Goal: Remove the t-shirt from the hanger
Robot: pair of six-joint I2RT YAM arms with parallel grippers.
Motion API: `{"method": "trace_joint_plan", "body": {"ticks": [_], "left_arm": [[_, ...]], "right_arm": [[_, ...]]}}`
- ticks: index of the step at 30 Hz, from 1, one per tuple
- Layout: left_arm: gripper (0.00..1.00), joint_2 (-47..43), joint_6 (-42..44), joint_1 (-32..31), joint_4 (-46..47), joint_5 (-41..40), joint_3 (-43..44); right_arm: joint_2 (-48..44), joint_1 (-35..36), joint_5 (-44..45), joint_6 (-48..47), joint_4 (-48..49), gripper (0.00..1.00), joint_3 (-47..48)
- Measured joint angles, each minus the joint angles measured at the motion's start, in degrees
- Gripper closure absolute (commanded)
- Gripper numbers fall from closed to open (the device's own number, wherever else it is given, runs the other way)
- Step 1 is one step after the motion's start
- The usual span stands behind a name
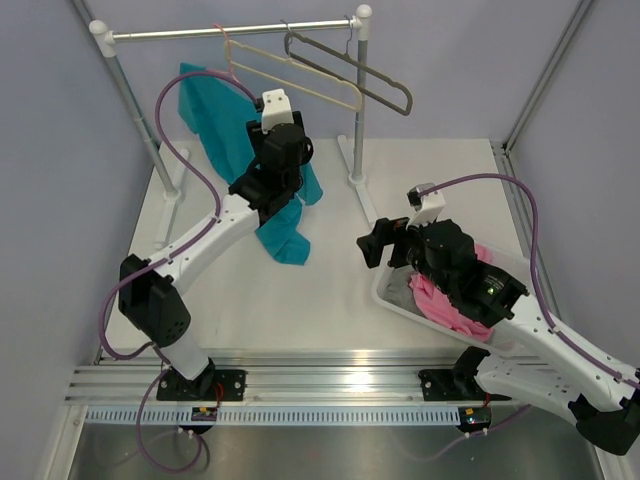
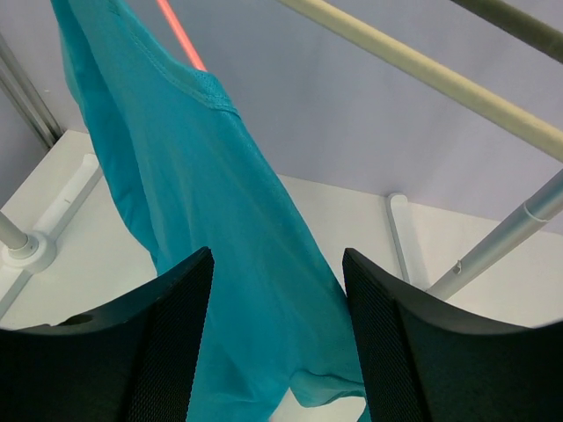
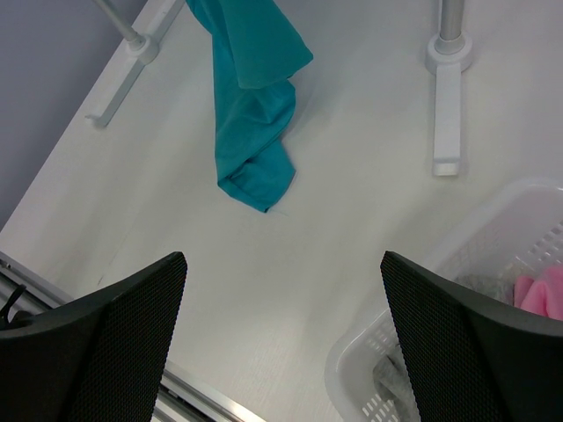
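The teal t-shirt [image 1: 222, 125] hangs at the left of the rail, and its lower end lies crumpled on the table [image 1: 285, 240]. Only a thin strip of the pink hanger [image 2: 180, 35] shows above the shirt's collar; its neck shows faintly by the rail [image 1: 228, 55]. My left gripper [image 1: 264, 128] is raised against the hanging shirt. In the left wrist view it [image 2: 277, 343] is open, with the shirt [image 2: 202, 220] spanning the gap just beyond the fingers. My right gripper [image 1: 374, 245] is open and empty over the bare table [image 3: 281, 343]. The shirt's end [image 3: 255, 132] lies far ahead of it.
A cream hanger [image 1: 300, 80] and a thicker grey hanger [image 1: 350, 72] hang on the rail [image 1: 240, 30]. The rack's right post [image 1: 357, 120] and feet stand on the table. A white basket [image 1: 395, 295] with a pink garment [image 1: 445, 300] sits under my right arm.
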Motion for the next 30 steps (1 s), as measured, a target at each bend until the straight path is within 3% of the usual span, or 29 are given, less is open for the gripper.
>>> {"method": "trace_joint_plan", "body": {"ticks": [8, 12, 19, 24, 26, 30], "left_arm": [[0.38, 1.7, 0.3, 0.3, 1.2, -0.9, 0.8], [0.46, 2.3, 0.2, 0.9, 1.0, -1.0, 0.8], [0.48, 1.4, 0.2, 1.5, 0.9, -1.9, -1.4], [0.62, -1.6, 0.3, 2.0, -0.3, -2.4, -5.2], [0.63, -3.5, 0.5, 2.3, -0.7, -2.5, -7.1], [0.78, -7.4, 1.2, 2.5, -2.1, -2.5, -9.0]], "right_arm": [[0.6, 0.0, 0.0, -0.1, -0.4, 0.01, 0.0], [1.0, 0.0, -0.1, -0.2, -0.9, 0.00, 0.1], [1.3, 0.0, -0.1, -0.2, -1.1, 0.01, 0.1], [1.3, 0.0, -0.1, -0.2, -1.1, 0.00, 0.1], [1.3, 0.0, -0.1, -0.2, -1.1, 0.01, 0.1], [1.4, 0.0, -0.1, -0.2, -1.1, 0.01, 0.1]]}}
